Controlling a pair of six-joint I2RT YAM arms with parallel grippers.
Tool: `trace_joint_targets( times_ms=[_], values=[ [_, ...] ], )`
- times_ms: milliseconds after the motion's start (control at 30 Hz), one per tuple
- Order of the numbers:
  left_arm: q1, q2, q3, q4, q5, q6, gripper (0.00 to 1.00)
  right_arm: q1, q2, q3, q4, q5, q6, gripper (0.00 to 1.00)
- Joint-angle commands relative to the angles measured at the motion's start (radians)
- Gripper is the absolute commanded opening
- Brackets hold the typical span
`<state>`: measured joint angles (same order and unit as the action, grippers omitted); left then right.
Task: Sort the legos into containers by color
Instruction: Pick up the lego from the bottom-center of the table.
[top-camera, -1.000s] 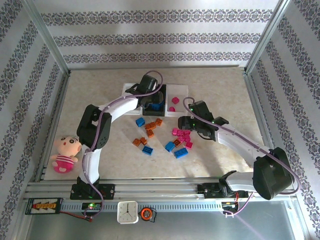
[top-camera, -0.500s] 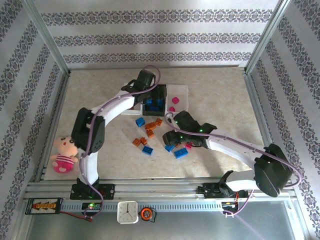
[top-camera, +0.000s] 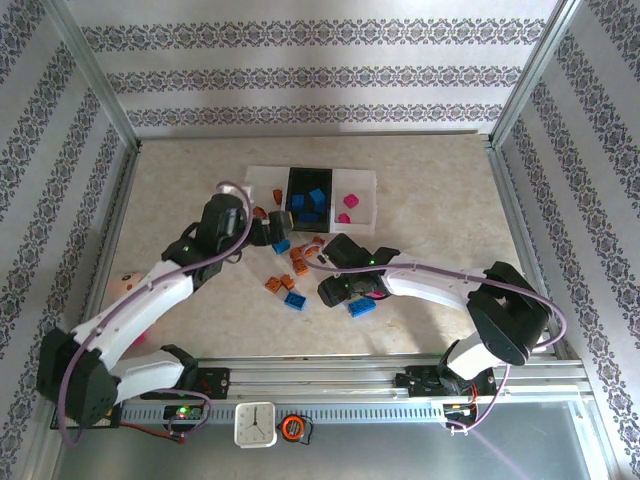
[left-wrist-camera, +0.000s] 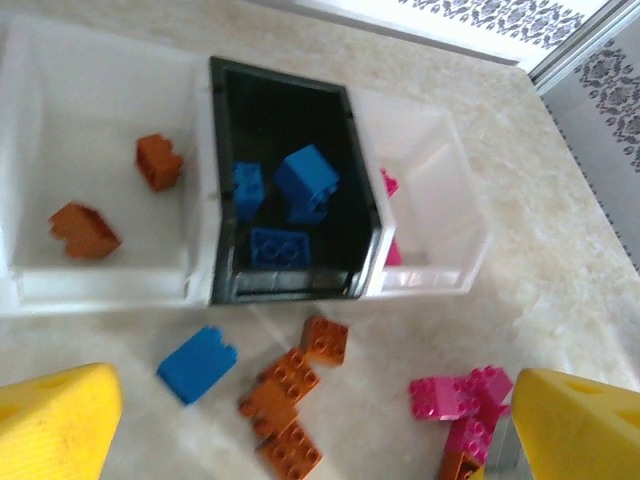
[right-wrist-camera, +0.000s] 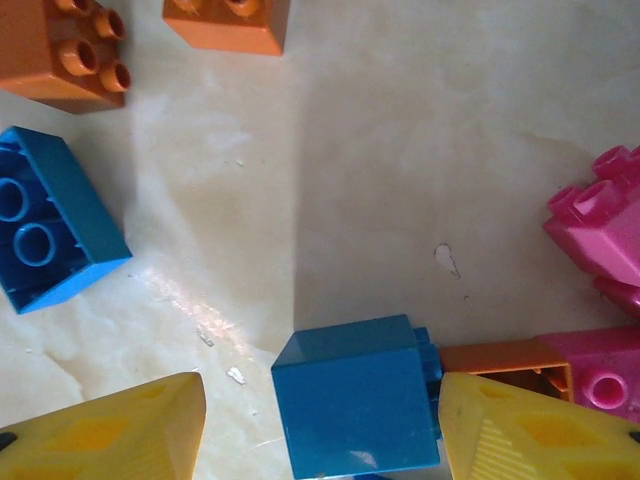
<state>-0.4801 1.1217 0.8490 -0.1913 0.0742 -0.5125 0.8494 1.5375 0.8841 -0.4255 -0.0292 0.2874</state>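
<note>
Three containers stand in a row at the back: a left white bin (left-wrist-camera: 100, 290) with two orange legos (left-wrist-camera: 158, 160), a black bin (left-wrist-camera: 285, 290) with blue legos (left-wrist-camera: 305, 180), and a right white bin (left-wrist-camera: 440, 275) with pink ones. My left gripper (left-wrist-camera: 315, 440) hangs open above loose orange legos (left-wrist-camera: 285, 385) and a blue lego (left-wrist-camera: 197, 363), just in front of the bins (top-camera: 308, 185). My right gripper (right-wrist-camera: 320, 430) is low on the table and open around a blue lego (right-wrist-camera: 355, 400). Its right finger (right-wrist-camera: 540, 430) is close to the lego and its left finger (right-wrist-camera: 100, 430) stands apart.
Around the right gripper (top-camera: 337, 291) lie another blue lego (right-wrist-camera: 50, 235), orange ones (right-wrist-camera: 60, 50) and pink ones (right-wrist-camera: 600, 225). More pink legos (left-wrist-camera: 460, 395) lie to the right. A doll (top-camera: 122, 281) sits at the left, partly behind the left arm.
The left arm has pulled back from over the black bin toward the near left and its gripper has opened. The right gripper has moved left from the pink pile and come down around a blue lego.
</note>
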Motion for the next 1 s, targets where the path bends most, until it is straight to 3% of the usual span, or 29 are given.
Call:
trace_joint_targets(
  times_ms=[0, 367, 600, 967],
  values=[
    [0.012, -0.115, -0.08, -0.03, -0.043, -0.036, 1.0, 0.015, 0.017, 0.03, -0.03, 0.063, -0.022, 0.62],
    [0.012, -0.284, -0.208, -0.112, -0.079, -0.071, 1.0, 0.078, 0.067, 0.051, -0.03, 0.022, -0.007, 0.55],
    [0.011, -0.28, -0.208, -0.114, -0.092, -0.067, 1.0, 0.08, 0.135, 0.058, -0.043, 0.087, 0.009, 0.63],
    [0.011, -0.287, -0.221, -0.128, -0.102, -0.066, 1.0, 0.076, 0.121, 0.077, -0.03, 0.095, -0.004, 0.37]
  ],
)
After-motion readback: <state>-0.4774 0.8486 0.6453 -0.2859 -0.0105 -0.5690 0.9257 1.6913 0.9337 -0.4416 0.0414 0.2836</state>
